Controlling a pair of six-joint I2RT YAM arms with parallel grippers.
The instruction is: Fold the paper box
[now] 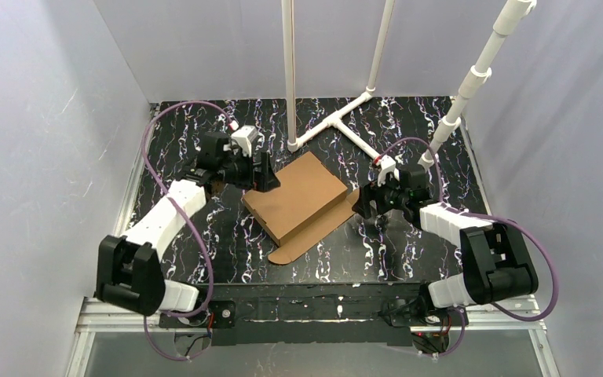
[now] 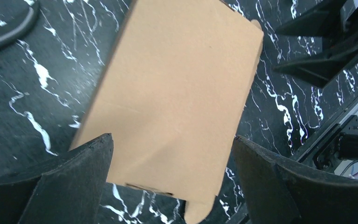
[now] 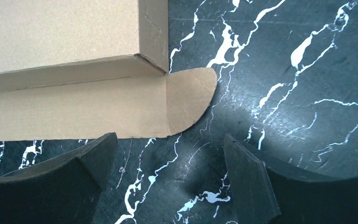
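The paper box [image 1: 296, 194] is a shallow brown cardboard mailer lying closed on the black marbled table, set at a slant. A long flap with rounded tabs [image 1: 312, 233] lies flat along its near right side. My left gripper [image 1: 265, 174] is open at the box's left far corner; in the left wrist view the box [image 2: 177, 93] lies below and between the spread fingers [image 2: 74, 182]. My right gripper [image 1: 370, 210] is open and empty just right of the box. The right wrist view shows the box corner [image 3: 151, 37] and the rounded tab [image 3: 189, 98] ahead of its fingers [image 3: 247, 177].
A white pipe frame [image 1: 338, 122] stands on the table behind the box, with uprights at the back middle and a slanted pipe [image 1: 471, 82] at the back right. Grey walls close in both sides. A metal rail [image 1: 314, 310] runs along the near edge.
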